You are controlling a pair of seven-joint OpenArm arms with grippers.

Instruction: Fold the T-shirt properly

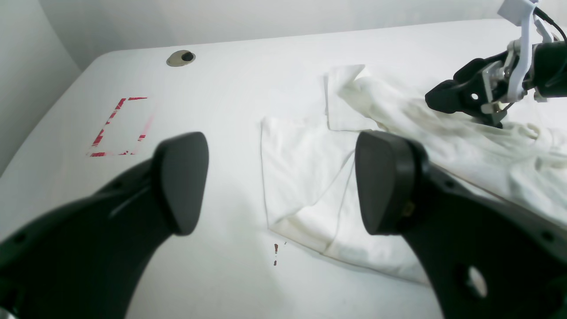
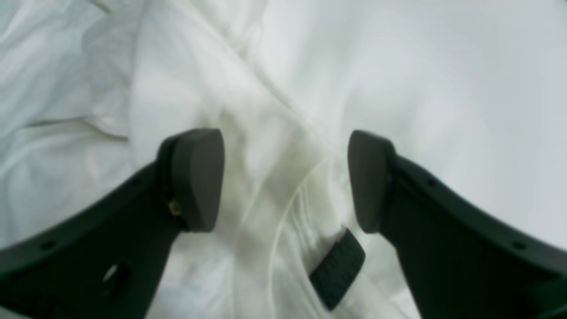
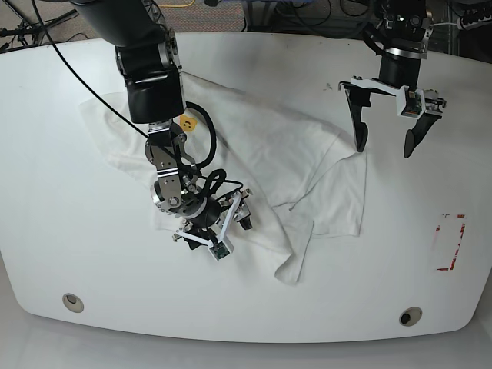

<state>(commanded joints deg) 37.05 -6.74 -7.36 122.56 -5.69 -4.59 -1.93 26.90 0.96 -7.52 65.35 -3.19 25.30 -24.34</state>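
T-shirt [image 3: 254, 154]: white, soft cotton, crumpled and half spread across the middle of the table [image 3: 61, 254], running from about 10 o'clock to 4 o'clock of table centre. Fabric is wrinkled in ridges on the 9 o'clock side and lies flatter toward 3 o'clock. One sleeve or corner lies flat with a straight hemmed edge near the left gripper; a bunched tail hangs toward 6 o'clock. Small yellow-orange bear face [image 3: 187, 121] shows at 11 o'clock of the heap, just beside the right arm's black housing.

Right gripper [image 3: 219, 223]: down low over the shirt's 7 o'clock part, fingers spread apart, nothing pinched. Wrist view shows matte black rounded pads either side of a fold and a curved seam; a small ribbed black tag [image 2: 337, 269] lies on the cloth near the pad at 4 o'clock. Whether the pads touch the cloth, cannot tell.

Left gripper [image 3: 383, 142]: at 2 o'clock of the shirt, raised, claw wide apart, empty; one finger tip over the shirt's edge, the other over bare table.

Table is white, smooth, with rounded corners. Red bracket mark [image 3: 450, 242] at 4 o'clock, well apart from the shirt. Round grommets [image 3: 410, 316] near the 6 o'clock edge. The right arm and its cable cover part of the shirt.
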